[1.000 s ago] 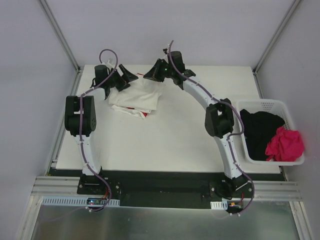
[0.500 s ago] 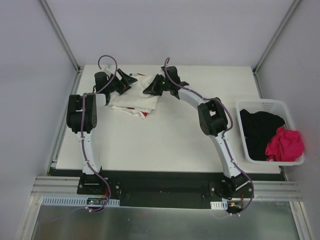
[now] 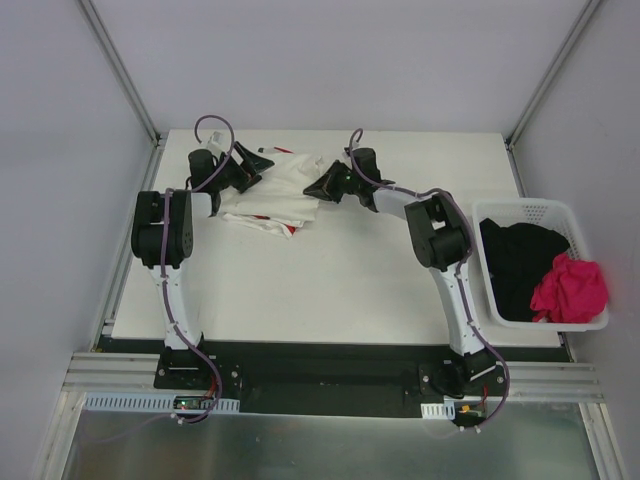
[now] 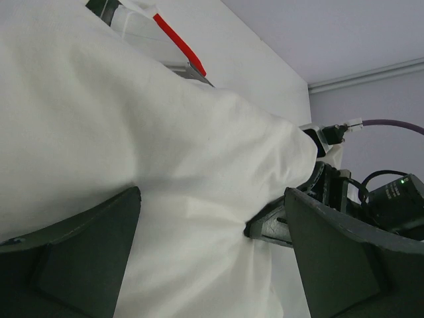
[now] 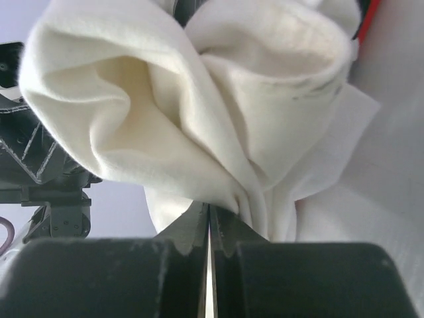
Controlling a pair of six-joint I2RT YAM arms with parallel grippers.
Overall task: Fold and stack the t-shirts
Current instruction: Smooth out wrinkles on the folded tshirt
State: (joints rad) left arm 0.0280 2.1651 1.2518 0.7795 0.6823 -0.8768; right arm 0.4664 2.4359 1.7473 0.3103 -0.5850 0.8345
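On the table (image 3: 330, 270), toward its 11 o'clock corner, the cream-white t-shirt (image 3: 285, 185) lies bunched atop another t-shirt (image 3: 287, 228), whose red marks peek out at 6 o'clock. The right gripper (image 3: 320, 187), at the pile's 3 o'clock edge, is shut and empty against a cream fold, probably to draw it flat. The left gripper (image 3: 252, 163) hovers at 10 o'clock, jaws wide apart, holding nothing. Bare surface opens toward 5 o'clock, and the far edge sits close.

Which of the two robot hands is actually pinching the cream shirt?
Neither: the right hand is shut but only touches the cream t-shirt, while the left hand stands wide open over the cloth.
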